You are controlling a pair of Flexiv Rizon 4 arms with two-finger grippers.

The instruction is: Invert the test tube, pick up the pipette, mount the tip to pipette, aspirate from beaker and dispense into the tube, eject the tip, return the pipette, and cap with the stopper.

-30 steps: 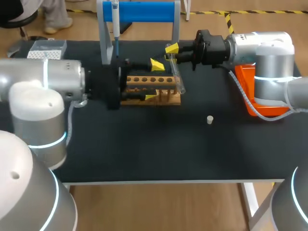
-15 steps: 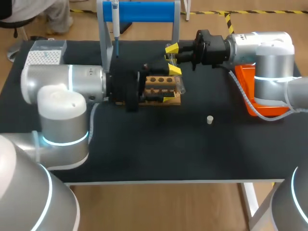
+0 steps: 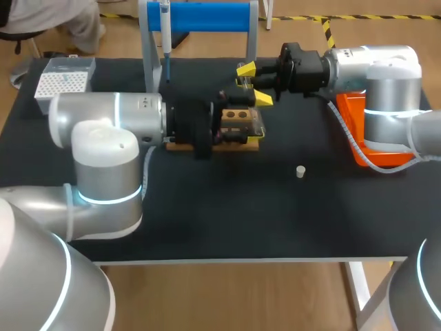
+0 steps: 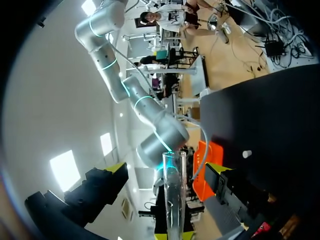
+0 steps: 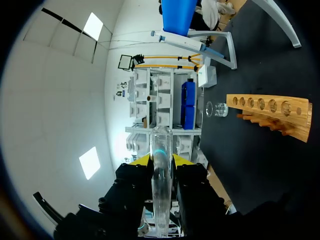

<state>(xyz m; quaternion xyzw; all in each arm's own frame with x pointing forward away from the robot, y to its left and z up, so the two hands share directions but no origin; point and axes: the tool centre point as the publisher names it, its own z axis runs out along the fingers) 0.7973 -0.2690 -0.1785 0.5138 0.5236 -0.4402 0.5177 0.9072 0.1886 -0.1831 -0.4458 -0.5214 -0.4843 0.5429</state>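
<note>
Glass test tube, tilted over one end of the wooden rack on the table, is clenched in the right gripper's jaws, while the left gripper's jaws stand released, wide apart around it.

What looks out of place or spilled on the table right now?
Nothing looks spilled or broken. The white stopper lies alone on the table, apart from the wooden rack; the test tube is out of the rack, in the right gripper.
</note>
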